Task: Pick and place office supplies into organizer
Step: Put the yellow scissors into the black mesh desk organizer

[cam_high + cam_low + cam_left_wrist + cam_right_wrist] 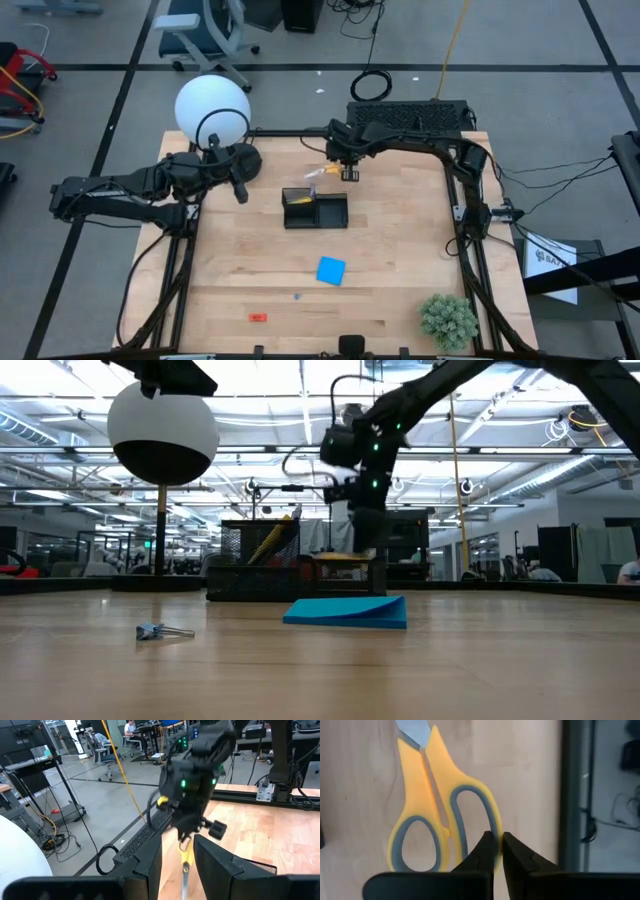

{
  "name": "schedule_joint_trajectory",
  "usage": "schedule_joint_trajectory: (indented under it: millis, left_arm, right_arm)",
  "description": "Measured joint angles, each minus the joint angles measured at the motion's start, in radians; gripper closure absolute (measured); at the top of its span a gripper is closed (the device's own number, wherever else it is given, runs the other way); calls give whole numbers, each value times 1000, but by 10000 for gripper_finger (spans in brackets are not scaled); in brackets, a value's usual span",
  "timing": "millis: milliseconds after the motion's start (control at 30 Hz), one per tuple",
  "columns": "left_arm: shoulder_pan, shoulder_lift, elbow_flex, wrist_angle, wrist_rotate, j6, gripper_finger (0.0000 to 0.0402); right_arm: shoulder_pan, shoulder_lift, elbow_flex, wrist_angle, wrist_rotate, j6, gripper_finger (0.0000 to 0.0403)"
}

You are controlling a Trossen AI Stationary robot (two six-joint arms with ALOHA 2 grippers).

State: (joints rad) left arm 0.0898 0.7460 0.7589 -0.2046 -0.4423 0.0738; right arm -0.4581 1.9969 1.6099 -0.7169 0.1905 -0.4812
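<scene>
The yellow-handled scissors (pixel 316 172) hang from my right gripper (pixel 347 170), which is shut on them just beyond the far side of the black mesh organizer (pixel 315 209). A yellow pen (pixel 270 540) leans inside the organizer. The blue pad (pixel 331 270), a small metal piece (pixel 297 296) and the red piece (pixel 258 317) lie flat on the table nearer the front edge. My left gripper (pixel 240 190) waits open at the table's left, beside the lamp base, pointing at the scissors (pixel 185 860). My right gripper (pixel 499 845) pinches the rim of one handle loop (pixel 493 822) of the scissors between its two fingertips (pixel 487 851), coming from above. The scissors are lifted off the table and slant down below the fingers, blades (pixel 415 732) away from the gripper.
A lamp with a white ball shade (pixel 212 112) and black round base (pixel 236 160) stands at the far left. A green plant ball (pixel 448 318) sits at the near right corner. Bare wood (pixel 400 250) lies right of the organizer and pad.
</scene>
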Motion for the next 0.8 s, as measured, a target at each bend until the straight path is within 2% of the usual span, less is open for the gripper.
schedule_joint_trajectory:
  millis: [133, 367, 800]
  left_arm:
    - [0, 0, 0, 0, 0, 0, 282]
    - [0, 0, 0, 0, 0, 0, 282]
    - [0, 0, 0, 0, -1, 0, 282]
  right_arm:
    - [5, -60, 0, 14, 54, -36, 393]
    - [50, -138, 1, 45, 243, -164, 393]
    - [203, -167, 2, 196, 609, -495, 393]
